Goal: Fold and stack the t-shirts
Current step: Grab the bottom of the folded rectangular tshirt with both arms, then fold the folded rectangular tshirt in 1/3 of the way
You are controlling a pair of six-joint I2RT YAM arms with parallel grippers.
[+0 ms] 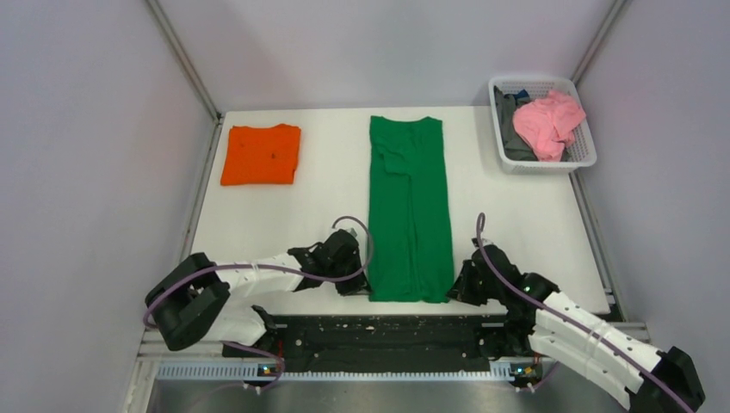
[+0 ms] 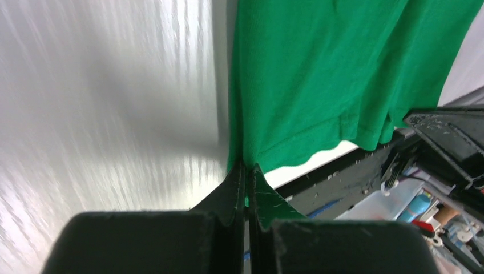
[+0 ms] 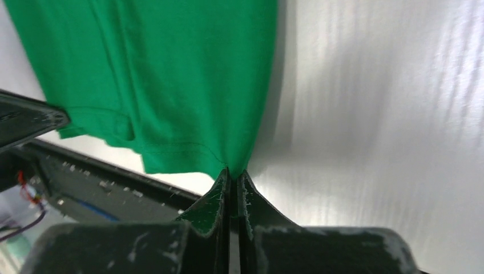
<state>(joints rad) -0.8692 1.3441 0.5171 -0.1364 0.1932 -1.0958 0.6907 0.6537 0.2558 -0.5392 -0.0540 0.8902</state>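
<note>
White walls close in a pale desk (image 1: 516, 224). From the top view, we see the orange t-shirt (image 1: 261, 155) folded square at the far left. The green t-shirt (image 1: 410, 211) lies at the centre as a long strip, so we judge the crosswise folds and the stacking are left. A basket (image 1: 551, 165) at the far right holds a pink garment (image 1: 548, 125). Both arms reach low, with the left fingers (image 1: 360, 284) and right fingers (image 1: 458, 288) at the strip's near corners.

From the left wrist, the left fingers (image 2: 238, 184) are pressed together, pinching the hem corner.

From the right wrist, the right fingers (image 3: 222, 185) likewise pinch the opposite corner.
</note>
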